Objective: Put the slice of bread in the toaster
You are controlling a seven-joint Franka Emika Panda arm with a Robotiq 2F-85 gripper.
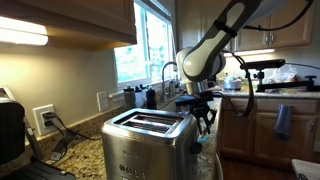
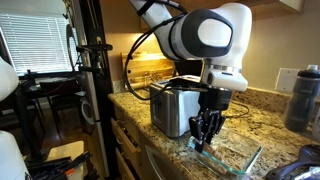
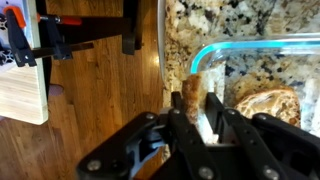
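Slice of bread (image 3: pixel 190 88) shows as a narrow tan strip right between the gripper (image 3: pixel 197 112) fingertips, just inside the corner of the glass dish (image 3: pixel 255 45). Fingers (image 3: pixel 228 128) sit close on both sides of it, can't tell if they actually pinch it. In the exterior views the gripper points straight down into the dish. Around it:
- another brown piece (image 3: pixel 265 105) lies flat in the dish, just beside the gripper, apart from the fingers
- toaster (image 2: pixel 175 108) stands just beside the gripper on the granite counter (image 2: pixel 265 108), outside the dish, slots facing up
- bottle (image 2: pixel 305 95) is well off, on the gripper's side away from the toaster
- faucet (image 1: pixel 170 75) is behind the gripper, by the window
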